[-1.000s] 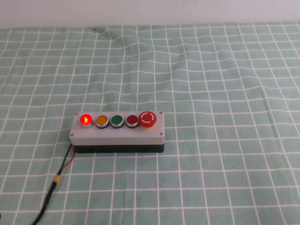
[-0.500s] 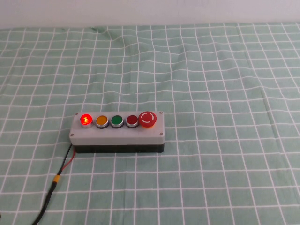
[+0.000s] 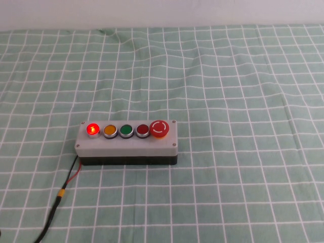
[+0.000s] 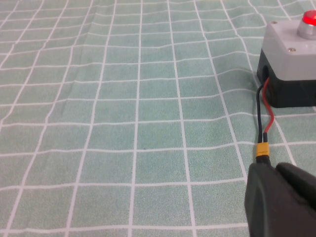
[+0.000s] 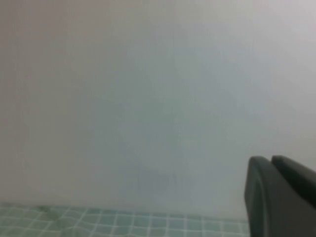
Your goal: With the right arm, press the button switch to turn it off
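Nothing on the desk has moved across the last second: the high view matches both earlier pictures, with neither arm in it and the button switch (image 3: 92, 129) glowing just as before.

That bright-red button sits at the left end of a row of 5 on the grey box (image 3: 126, 145), right beside the orange button (image 3: 110, 130); then come a green button (image 3: 126, 130), a darker red one (image 3: 142, 130) and the big red mushroom button (image 3: 160, 128). The box rests on the green checked cloth (image 3: 228, 101) covering the desk, with a red-and-black cable (image 3: 68, 179) trailing from its left end.

The left gripper (image 4: 281, 200) hangs low beside that cable, close to the box's left end; its 2 fingers look pressed together, holding nothing. The right gripper (image 5: 279, 195) is raised, its camera facing the pale wall with only a strip of cloth below; its fingers also appear pressed together and empty.

Judging by looks, the button is a stiff, spring-loaded cap in a silver rim. It wants no grasp, only a short straight push on its centre with a closed fingertip. The box seems light enough to slide or tip under an off-centre press, and the orange neighbour is near enough to hit by mistake.
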You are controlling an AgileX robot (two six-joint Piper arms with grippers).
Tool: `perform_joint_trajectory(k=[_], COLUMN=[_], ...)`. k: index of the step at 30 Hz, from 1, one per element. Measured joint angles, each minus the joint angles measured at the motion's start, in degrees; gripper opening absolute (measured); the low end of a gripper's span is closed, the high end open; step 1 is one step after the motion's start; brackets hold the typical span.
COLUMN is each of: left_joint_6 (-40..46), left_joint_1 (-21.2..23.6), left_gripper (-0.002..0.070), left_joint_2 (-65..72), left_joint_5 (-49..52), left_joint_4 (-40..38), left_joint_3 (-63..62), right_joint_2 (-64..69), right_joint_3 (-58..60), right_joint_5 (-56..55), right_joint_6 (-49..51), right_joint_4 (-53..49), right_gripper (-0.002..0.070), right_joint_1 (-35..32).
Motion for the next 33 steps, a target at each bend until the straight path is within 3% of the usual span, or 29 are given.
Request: perform_joint_trajectory(k=[6, 15, 18, 26, 33], left_joint_6=[0.0, 0.0, 0.0, 0.0, 0.0], left_joint_1=[0.0, 0.0, 0.0, 0.0, 0.0], left_gripper=[-0.0003, -0.0003, -0.0003, -0.0003, -0.0003], left_joint_2=[0.0, 0.0, 0.0, 0.0, 0.0], left_joint_5=[0.0, 0.0, 0.0, 0.0, 0.0], left_joint_4=[0.0, 0.0, 0.0, 0.0, 0.0], left_joint_3=[0.0, 0.0, 0.0, 0.0, 0.0], right_joint_2=[7.8, 24.6, 31.3, 47.2, 58.1], right_joint_3=[0.0, -6.0, -10.7, -20.2, -28.2], right_joint_5=[-0.2, 10.8, 13.4, 10.2, 5.6], right_joint_6=[-2.3, -33.6, -38.9, -39.9, -31.6], right_joint_4=[16.8, 41.4, 46.1, 40.8, 22.5], right_gripper=[-0.0016, -0.0013, -0.0012, -0.0012, -0.0012], right_joint_1=[0.0, 0.5, 3.3, 18.5, 31.5])
